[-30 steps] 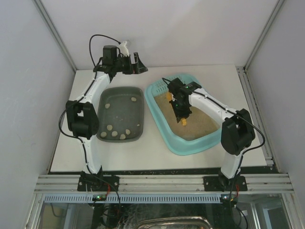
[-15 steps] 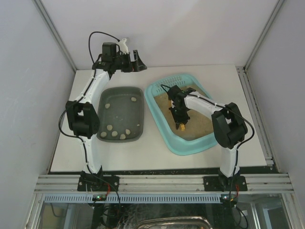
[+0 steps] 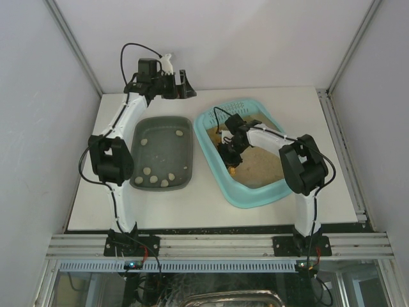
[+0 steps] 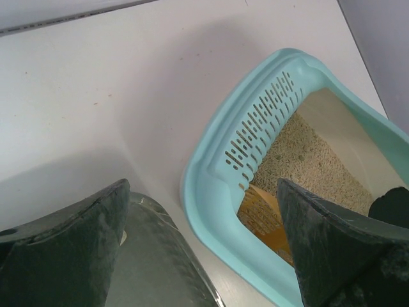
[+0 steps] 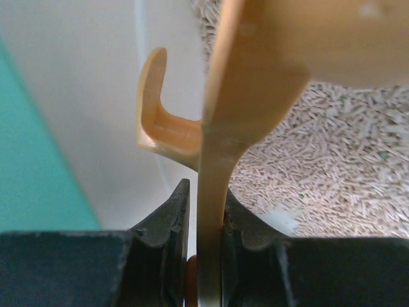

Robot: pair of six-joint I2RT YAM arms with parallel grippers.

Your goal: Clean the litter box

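The light-turquoise litter box (image 3: pixel 259 199) with beige litter lies right of centre on the table. My right gripper (image 3: pixel 230 155) is inside it, near its left wall, shut on the handle of an orange scoop (image 3: pixel 232 171). In the right wrist view the scoop handle (image 5: pixel 214 192) stands between the two jaws, its hook beside the pale inner wall of the litter box (image 5: pixel 77 115). My left gripper (image 3: pixel 181 85) is open and empty, raised over the table's back edge. Its view shows the slotted rim of the litter box (image 4: pixel 255 137) and the scoop blade (image 4: pixel 268 224).
A dark grey-green tray (image 3: pixel 137 137) holding several pale lumps lies left of the litter box; its corner shows in the left wrist view (image 4: pixel 153 256). A pale lump (image 5: pixel 281 220) lies on the litter by the right jaws. White walls close the back and sides.
My right gripper has moved left across the litter with the scoop, toward the box's left wall. The left arm has hardly moved.
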